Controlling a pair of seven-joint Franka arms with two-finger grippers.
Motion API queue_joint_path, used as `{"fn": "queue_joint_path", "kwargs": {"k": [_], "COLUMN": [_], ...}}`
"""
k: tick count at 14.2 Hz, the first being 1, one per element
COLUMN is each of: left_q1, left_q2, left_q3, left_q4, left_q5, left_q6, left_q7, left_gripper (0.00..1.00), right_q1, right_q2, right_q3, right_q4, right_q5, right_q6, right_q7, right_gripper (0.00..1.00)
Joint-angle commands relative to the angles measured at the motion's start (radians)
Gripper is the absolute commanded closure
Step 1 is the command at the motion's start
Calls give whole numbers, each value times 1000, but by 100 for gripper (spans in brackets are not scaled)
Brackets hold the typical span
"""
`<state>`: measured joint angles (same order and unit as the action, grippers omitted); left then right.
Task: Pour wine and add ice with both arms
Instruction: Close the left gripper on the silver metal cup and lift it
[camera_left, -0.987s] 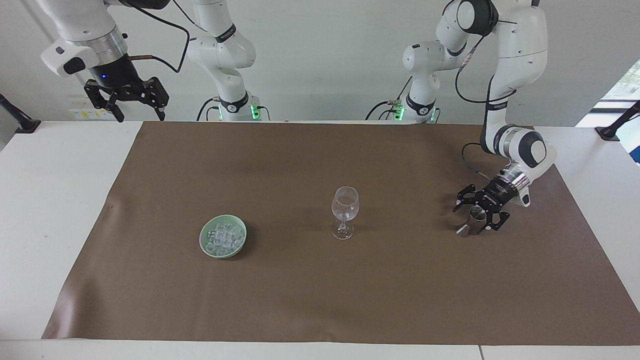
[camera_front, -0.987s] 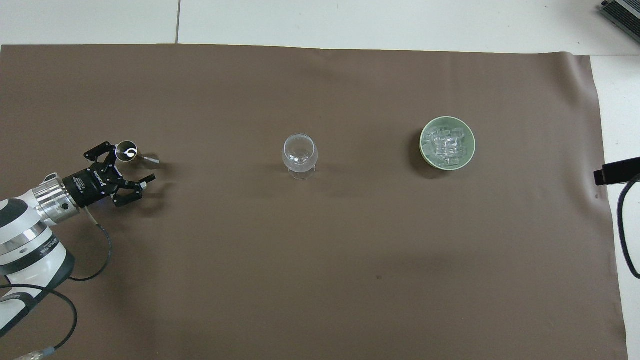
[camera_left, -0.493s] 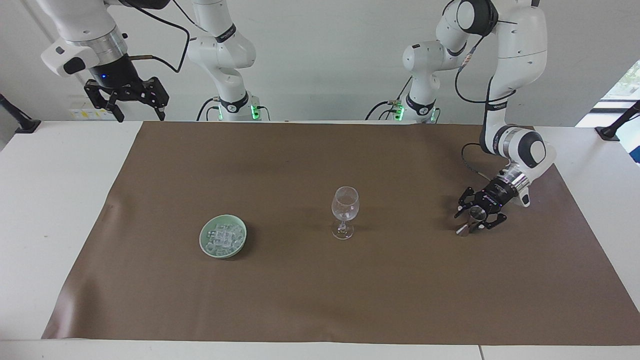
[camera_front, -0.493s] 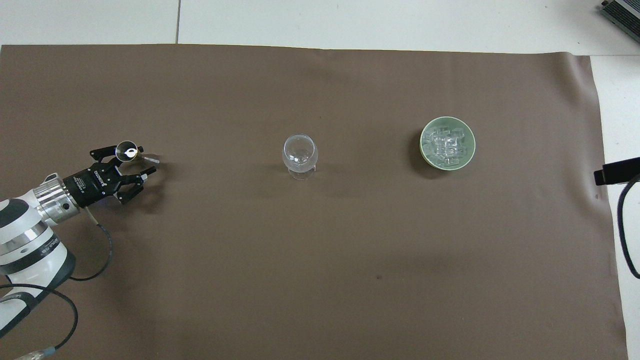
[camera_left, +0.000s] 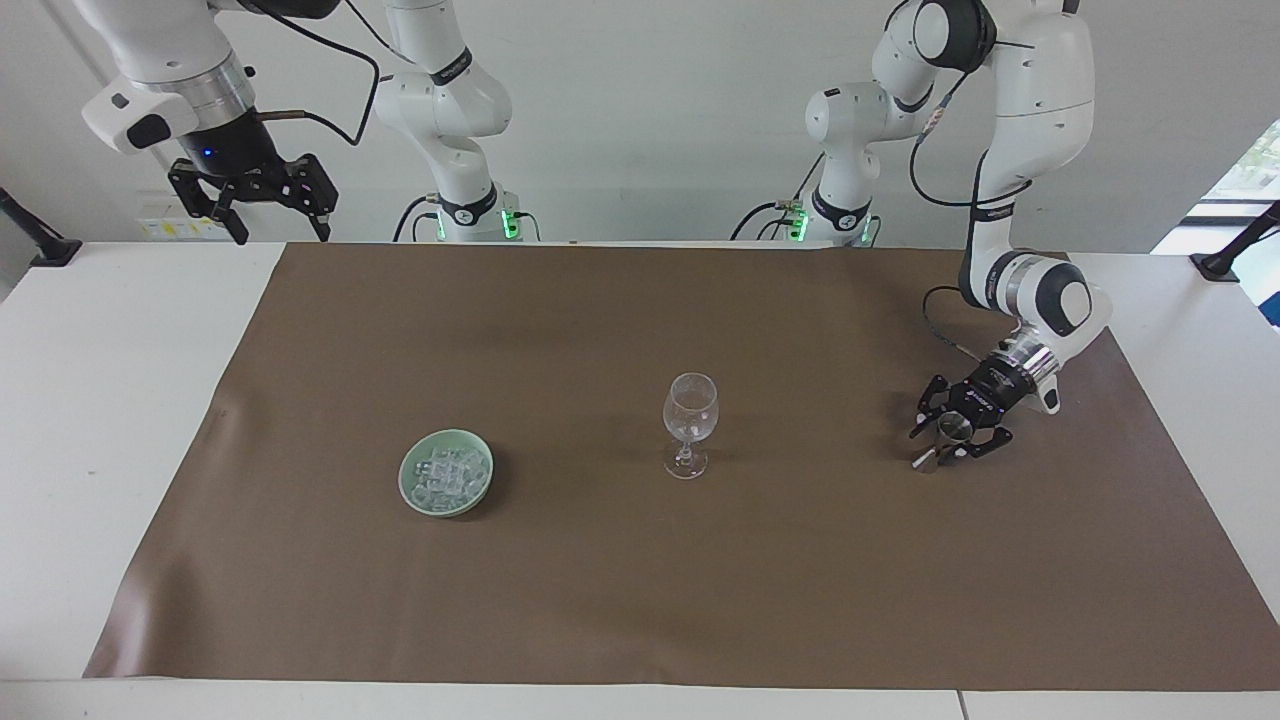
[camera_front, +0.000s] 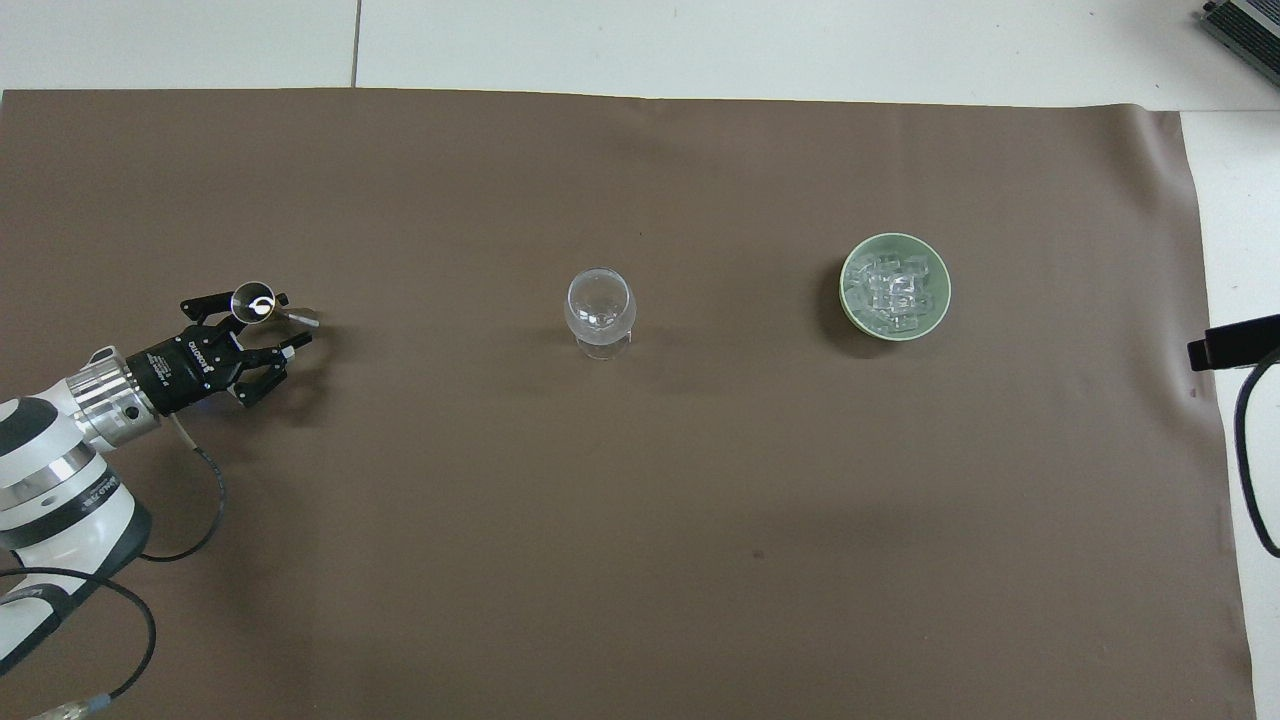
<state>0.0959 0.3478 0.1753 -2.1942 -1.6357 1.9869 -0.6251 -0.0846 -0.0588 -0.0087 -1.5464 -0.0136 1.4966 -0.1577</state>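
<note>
A small metal cup stands on the brown mat toward the left arm's end of the table. My left gripper is down at the mat and closing on it. An empty stemmed glass stands upright mid-mat. Toward the right arm's end lies a pale green dish heaped with clear ice. The right arm waits with its gripper open, high over the table's corner by its base. No wine shows, and I cannot tell what the cup holds.
The brown mat covers most of the white table. Both arm bases stand at the robots' edge. A black part with a cable juts in at the overhead view's edge, toward the right arm's end.
The left gripper's fingers have closed partway from wide open toward the small metal cup. The cup, the glass, the dish and the right arm have stayed where they were.
</note>
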Motion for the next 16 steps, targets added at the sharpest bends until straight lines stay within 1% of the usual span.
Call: {"fn": "queue_joint_path", "kwargs": {"k": [1,6,9,13,16], "left_q1": [-7,-1,1,2,1], "left_q2": [2,2,2,2,2], "left_q3": [3,3,3,3,3], "left_q4": [-1,-1,1,-1,-1], "left_q5": [-24,-24,-24,-24,-24], "left_q6": [13,6,4,4,4], "left_q7": [7,5,5,5,5], "left_gripper": [46,53,55,72,80], "right_q1": [0,0,0,0,0], "right_q2": [-12,-12,-12,-12,-12], "right_q3": [1,1,1,0,1], "right_q4": [-6,-6,-6,-6,-6], "right_q5": [1,1,1,1,1], "right_q6": [4,4,4,4,4], "right_q7": [12,12,12,12,12], "right_gripper": [0,0,0,0,0]}}
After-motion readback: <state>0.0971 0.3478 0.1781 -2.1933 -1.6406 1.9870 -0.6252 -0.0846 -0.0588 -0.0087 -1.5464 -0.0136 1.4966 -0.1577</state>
